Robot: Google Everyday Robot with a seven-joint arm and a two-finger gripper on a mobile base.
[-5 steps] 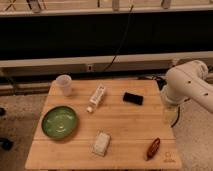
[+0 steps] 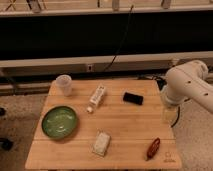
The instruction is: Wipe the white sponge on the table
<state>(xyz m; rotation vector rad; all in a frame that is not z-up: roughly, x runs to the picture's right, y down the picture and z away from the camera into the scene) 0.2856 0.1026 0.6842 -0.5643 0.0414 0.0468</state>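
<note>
The white sponge [image 2: 101, 143] lies flat on the wooden table [image 2: 125, 125], near the front edge and a little left of the middle. My white arm [image 2: 187, 84] comes in from the right. The gripper [image 2: 168, 113] hangs downward at the table's right edge, well to the right of the sponge and further back. It is not touching the sponge, and nothing shows in it.
A green plate [image 2: 60, 121] sits at the left and a clear cup [image 2: 64, 84] at the back left. A slim white box with a cap [image 2: 97, 96] and a black flat object [image 2: 133, 98] lie at the back. A reddish-brown object [image 2: 153, 148] lies front right.
</note>
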